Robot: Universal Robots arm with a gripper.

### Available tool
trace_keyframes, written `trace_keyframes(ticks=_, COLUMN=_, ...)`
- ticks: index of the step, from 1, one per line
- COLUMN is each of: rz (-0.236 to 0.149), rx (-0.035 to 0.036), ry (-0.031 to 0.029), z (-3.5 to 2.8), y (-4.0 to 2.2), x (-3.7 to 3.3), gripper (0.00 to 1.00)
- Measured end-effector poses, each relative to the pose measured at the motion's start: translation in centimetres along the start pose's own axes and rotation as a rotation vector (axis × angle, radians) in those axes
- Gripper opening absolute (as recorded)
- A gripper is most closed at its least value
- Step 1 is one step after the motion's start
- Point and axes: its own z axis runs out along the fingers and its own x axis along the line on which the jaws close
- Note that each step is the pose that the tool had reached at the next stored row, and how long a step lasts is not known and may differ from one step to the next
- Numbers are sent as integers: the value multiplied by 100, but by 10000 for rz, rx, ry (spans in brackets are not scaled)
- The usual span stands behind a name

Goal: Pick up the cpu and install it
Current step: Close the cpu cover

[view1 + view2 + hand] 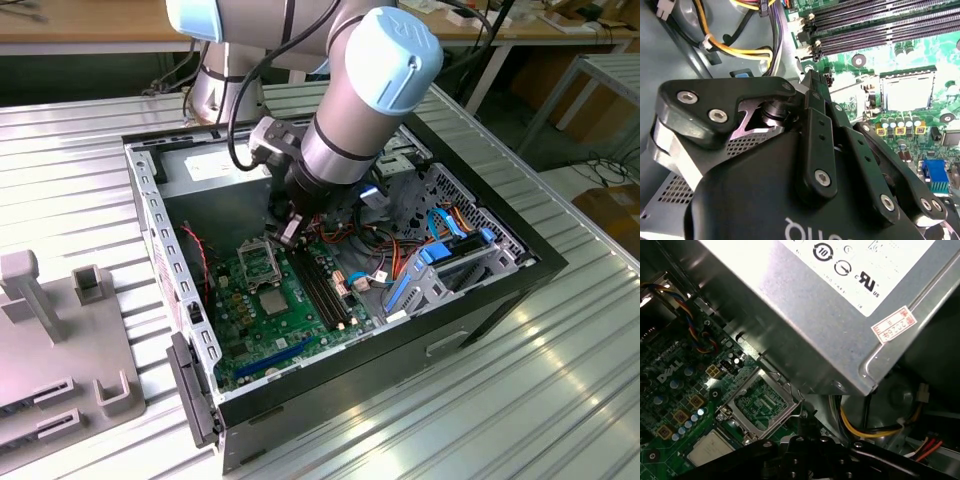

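Cpu [272, 300] lying flat on the motherboard [262, 335], metal top up, in the socket, just beside its open frame. Same in the first wrist view: cpu [710, 447] in the socket [762, 402], well apart from the power supply [840, 315]. Socket frame looks swung open, presumably left that way to take the chip, which now covers the contact field. So, judging by the layout, cpu already placed, frame not closed yet. Gripper [288, 232] down inside the open case [500, 290], hanging over the socket end of the board, close above it, between the power supply side and the memory slots [322, 285]. No contact with the cpu visible; nothing seen carried. Jaw state: shut. Wrist tilted rather than plumb, probably to clear the power supply overhang and the yellow and black cable bundle [865, 427] running near the socket corner. Case laid on its side on the ribbed metal table [560, 400], side panel off, giving top-down access to the board. Grey fixture plate [60, 340] on the exterior view's left, well clear of the work.
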Motion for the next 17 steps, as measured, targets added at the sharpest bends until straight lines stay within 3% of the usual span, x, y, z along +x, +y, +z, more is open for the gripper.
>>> trace_keyframes(ticks=3, rz=-2, rx=-9, ry=-10, z=107, y=-32, x=-17, gripper=11)
trace_keyframes(ticks=4, rz=-5, rx=-9, ry=-8, z=135, y=25, x=20, gripper=11)
trace_keyframes(ticks=17, rz=-4, rx=-12, ry=-7, z=80, y=42, x=24, gripper=11)
